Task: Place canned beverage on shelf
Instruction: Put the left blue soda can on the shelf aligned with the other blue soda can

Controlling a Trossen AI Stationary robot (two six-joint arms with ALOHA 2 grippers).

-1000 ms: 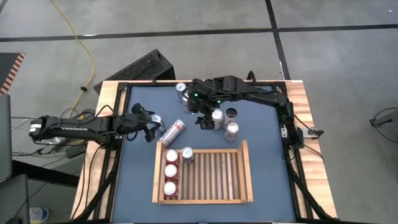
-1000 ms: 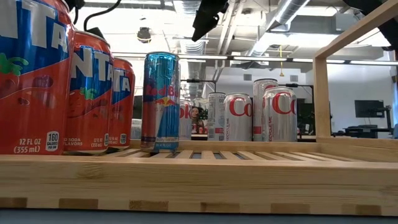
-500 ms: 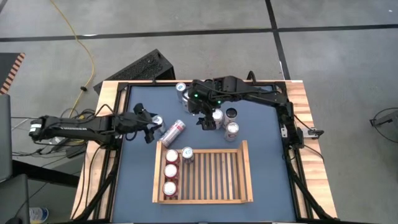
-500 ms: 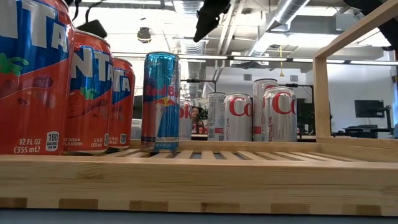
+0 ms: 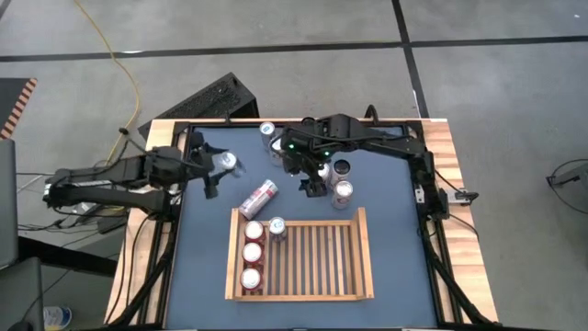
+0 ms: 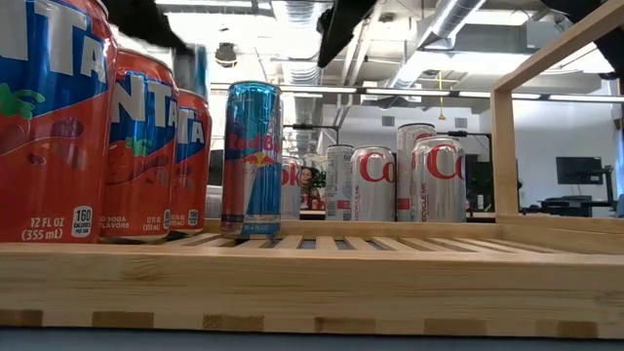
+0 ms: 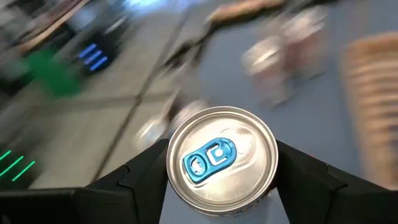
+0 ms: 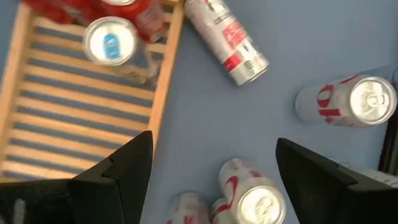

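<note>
My left gripper (image 5: 220,165) hangs over the table's left part, shut on a slim silver-topped can with a blue tab (image 7: 221,162). The low view shows this can as a blur (image 6: 200,68) at the upper left. The light-wood shelf (image 5: 358,253) lies at the near middle. Three red cans (image 5: 253,253) and a blue can (image 5: 277,227) stand at its left end. My right gripper (image 5: 310,182) is open above the standing silver cans (image 5: 343,191), touching none. One silver can (image 5: 258,196) lies on its side on the blue tabletop. My left gripper pinches the can's round side wall (image 7: 267,190) between its two fingers, just under the top rim. The fingers (image 7: 146,177) come nearly level from the table's left. The can is lifted clear of the table, its top up.
More silver cans (image 5: 342,168) stand at the far middle (image 5: 267,131) and beside the right gripper. The shelf's right part (image 8: 74,118) is bare slats. Wooden edges (image 5: 156,147) frame the blue tabletop.
My left gripper has risen and drawn a little toward the table's far left, rolling somewhat, and has lifted the slim can clear of the table. The lying can and the cans on the shelf have stayed put.
</note>
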